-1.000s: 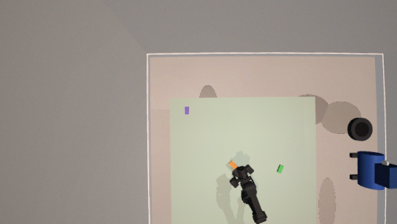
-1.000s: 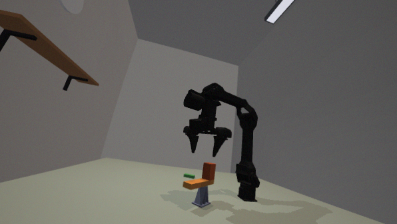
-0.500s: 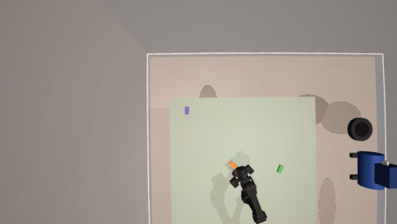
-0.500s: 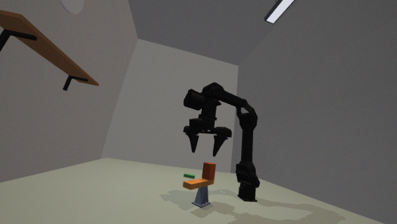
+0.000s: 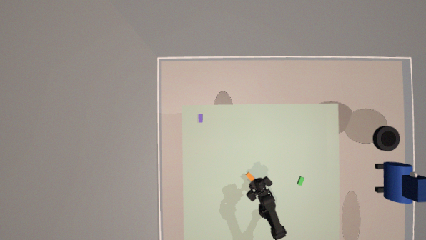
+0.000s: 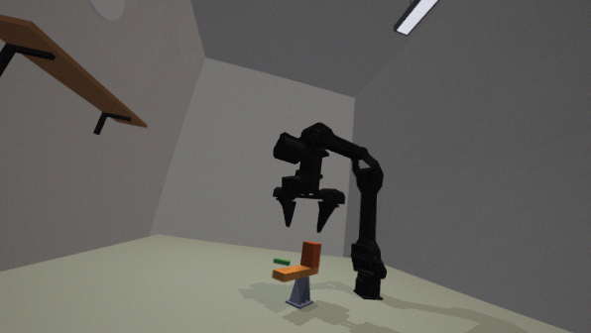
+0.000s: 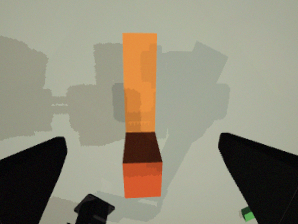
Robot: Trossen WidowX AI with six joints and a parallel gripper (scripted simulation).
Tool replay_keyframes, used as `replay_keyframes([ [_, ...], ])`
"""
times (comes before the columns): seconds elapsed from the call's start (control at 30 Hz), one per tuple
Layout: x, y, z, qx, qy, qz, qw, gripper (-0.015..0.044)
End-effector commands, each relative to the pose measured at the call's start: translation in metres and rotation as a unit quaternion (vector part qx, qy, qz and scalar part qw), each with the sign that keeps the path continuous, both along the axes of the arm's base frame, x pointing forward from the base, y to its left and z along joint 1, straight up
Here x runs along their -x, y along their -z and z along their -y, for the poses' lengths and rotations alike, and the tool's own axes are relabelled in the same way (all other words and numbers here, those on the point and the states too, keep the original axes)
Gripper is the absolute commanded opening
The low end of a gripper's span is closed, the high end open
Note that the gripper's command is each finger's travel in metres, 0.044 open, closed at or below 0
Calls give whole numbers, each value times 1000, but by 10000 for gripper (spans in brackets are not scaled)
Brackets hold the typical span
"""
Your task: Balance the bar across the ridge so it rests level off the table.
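Observation:
The orange bar [image 6: 292,273] [image 5: 250,176] [image 7: 140,76] lies across the top of the small grey ridge [image 6: 299,293], roughly level and clear of the table. A darker orange block [image 6: 311,254] [image 7: 143,179] stands up at the bar's end nearer the arm. My gripper [image 6: 303,227] [image 7: 144,143] is open and empty. It hangs well above the bar, with a finger to either side and touching nothing. In the wrist view the bar hides the ridge.
A green block [image 5: 300,181] [image 6: 281,261] [image 7: 248,215] lies on the mat to the right of the arm. A purple block [image 5: 200,118] lies at the mat's far left corner. The arm's base [image 6: 369,277] stands on the near side of the ridge. A blue container [image 5: 394,182] and a black ring [image 5: 387,138] sit beyond the mat's right edge.

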State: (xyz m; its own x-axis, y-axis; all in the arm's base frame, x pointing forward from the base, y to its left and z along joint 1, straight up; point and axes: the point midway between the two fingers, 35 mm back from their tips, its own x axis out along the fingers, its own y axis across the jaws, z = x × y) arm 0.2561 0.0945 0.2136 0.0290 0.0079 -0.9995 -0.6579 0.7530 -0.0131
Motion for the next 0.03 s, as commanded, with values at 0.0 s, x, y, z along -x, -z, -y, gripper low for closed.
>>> replay_keyframes([
  [0.0, 0, 0, 0, 0, 0, -1, 1000, 440],
])
